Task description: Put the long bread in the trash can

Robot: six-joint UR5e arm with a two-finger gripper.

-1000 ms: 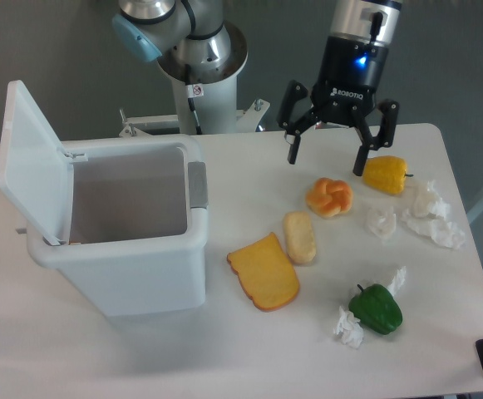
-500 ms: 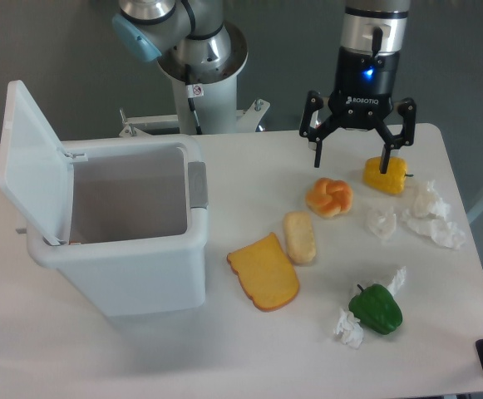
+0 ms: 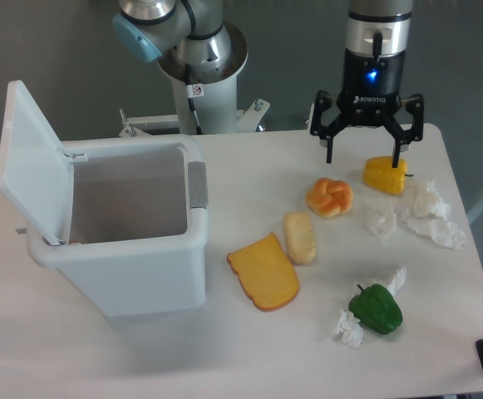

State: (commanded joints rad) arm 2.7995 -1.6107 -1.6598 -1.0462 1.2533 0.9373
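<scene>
**Gripper Hanging Open Over Far Side of Table, Bin Standing Ready**

Hanging at a tilt from the wrist at the far right of the table [image 3: 474,274], gripper [image 3: 363,158] pointing at the tabletop with its blue light glowing. Holding nothing, with the two fingers [image 3: 327,141] splayed wide apart. Hovering with the fingertip farther from the bin overlapping the yellow pepper [image 3: 385,175] in view, though height and contact are hard to judge from this angle. Sitting just in front of the fingertip nearer the bin, the knotted bun [image 3: 330,197].

Standing at the left of the table, well apart from the arm, the trash can [image 3: 125,274], with its lid [image 3: 29,158] swung up and back on the hinge and its grey latch [image 3: 197,184] facing the food. Showing only bare grey inner walls from here, with the floor of the bin hidden behind the front wall. Showing in plain view on the table, the long bread, so not lying inside.

Lying between bin and arm, a toast slice [image 3: 263,272] touching the long bread [image 3: 300,237]. Resting nearer the front edge, a green pepper [image 3: 376,307], with crumpled paper [image 3: 428,216] scattered along the right side.
</scene>
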